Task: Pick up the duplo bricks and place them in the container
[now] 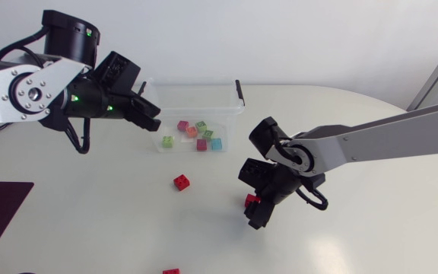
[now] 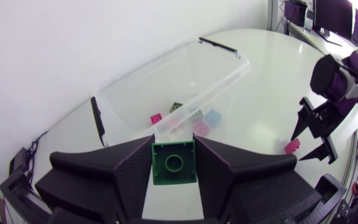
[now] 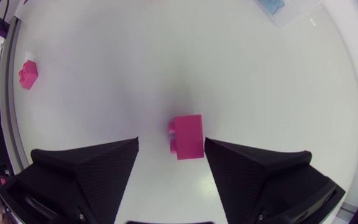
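Observation:
The clear plastic container (image 1: 230, 97) stands at the back middle of the table with several coloured duplo bricks (image 1: 201, 144) inside. My left gripper (image 1: 152, 114) hovers at the container's left end, shut on a green brick (image 2: 174, 163) that sits between its fingers. My right gripper (image 1: 253, 207) is low over the table in front of the container. It is open, and a red brick (image 3: 186, 137) lies on the table between its fingers (image 3: 92, 168), close to one finger and apart from the other.
A red brick (image 1: 181, 181) lies loose on the table in front of the container, off to the side of my right gripper (image 3: 171, 142). Another red brick (image 1: 171, 271) lies at the table's front edge.

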Tool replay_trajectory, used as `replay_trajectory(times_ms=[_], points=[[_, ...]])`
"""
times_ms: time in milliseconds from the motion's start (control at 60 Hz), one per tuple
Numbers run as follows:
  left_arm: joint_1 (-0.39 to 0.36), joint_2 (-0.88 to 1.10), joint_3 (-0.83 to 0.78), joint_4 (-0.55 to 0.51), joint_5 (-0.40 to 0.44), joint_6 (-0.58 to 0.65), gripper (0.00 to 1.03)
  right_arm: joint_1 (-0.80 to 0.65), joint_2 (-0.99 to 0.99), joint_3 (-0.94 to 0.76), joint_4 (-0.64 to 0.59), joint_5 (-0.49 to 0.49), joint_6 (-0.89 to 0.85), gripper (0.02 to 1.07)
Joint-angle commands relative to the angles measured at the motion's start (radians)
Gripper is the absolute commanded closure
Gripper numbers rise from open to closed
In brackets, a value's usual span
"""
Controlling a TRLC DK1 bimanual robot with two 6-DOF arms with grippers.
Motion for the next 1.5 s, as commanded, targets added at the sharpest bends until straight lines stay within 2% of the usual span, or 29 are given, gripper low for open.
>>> replay_trajectory(times_ms=[0,50,67,133,183,333,433,483,500,533,567,650,867,917,1150,1350,1483], points=[[0.005,0.008,0.053,0.027,0.007,-0.053,0.77,0.005,0.038,0.018,0.020,-0.012,-0.016,0.46],[0.002,0.026,0.073,0.041,0.007,-0.063,0.77,0.005,0.047,0.018,0.022,-0.012,-0.016,0.50],[0.003,0.051,0.092,0.055,0.007,-0.075,0.77,0.005,0.056,0.018,0.023,-0.012,-0.014,0.57],[0.003,0.089,0.122,0.070,0.007,-0.087,0.77,0.004,0.053,0.017,0.023,-0.012,-0.013,0.69],[0.010,0.137,0.151,0.104,0.007,-0.098,0.77,0.004,0.027,0.017,0.020,-0.015,-0.007,0.85],[0.016,0.266,0.218,0.174,0.007,-0.093,0.76,0.004,-0.048,0.038,-0.034,-0.013,-0.004,0.85],[0.036,0.373,0.304,0.176,0.007,-0.098,0.75,0.004,-0.102,0.089,-0.087,-0.012,0.013,0.85],[0.037,0.408,0.332,0.174,0.007,-0.096,0.61,0.004,-0.126,0.123,-0.109,-0.012,0.021,0.85],[0.039,0.422,0.343,0.174,0.007,-0.095,0.48,0.004,-0.139,0.141,-0.120,-0.012,0.025,0.85],[0.039,0.436,0.353,0.170,0.007,-0.092,0.30,0.004,-0.148,0.163,-0.129,-0.013,0.033,0.85],[0.040,0.442,0.356,0.165,0.006,-0.089,0.15,0.002,-0.160,0.186,-0.132,-0.013,0.044,0.85],[0.042,0.425,0.341,0.154,0.006,-0.087,0.07,-0.002,-0.172,0.262,-0.159,-0.013,0.056,0.85],[0.068,0.220,0.226,0.073,0.055,-0.052,0.06,-0.010,-0.143,0.453,-0.179,-0.010,0.111,0.85],[0.068,0.157,0.181,0.030,0.059,-0.015,0.06,-0.011,-0.113,0.512,-0.179,-0.001,0.124,0.85],[0.046,-0.072,-0.073,-0.048,0.118,0.143,0.06,-0.027,0.044,0.779,-0.190,-0.001,0.176,0.85],[0.010,-0.147,-0.242,-0.137,0.177,0.298,0.06,-0.059,0.228,0.986,-0.185,-0.002,0.208,0.85],[-0.075,-0.199,-0.349,-0.183,0.183,0.361,0.06,-0.082,0.355,1.112,-0.193,-0.006,0.226,0.84]])
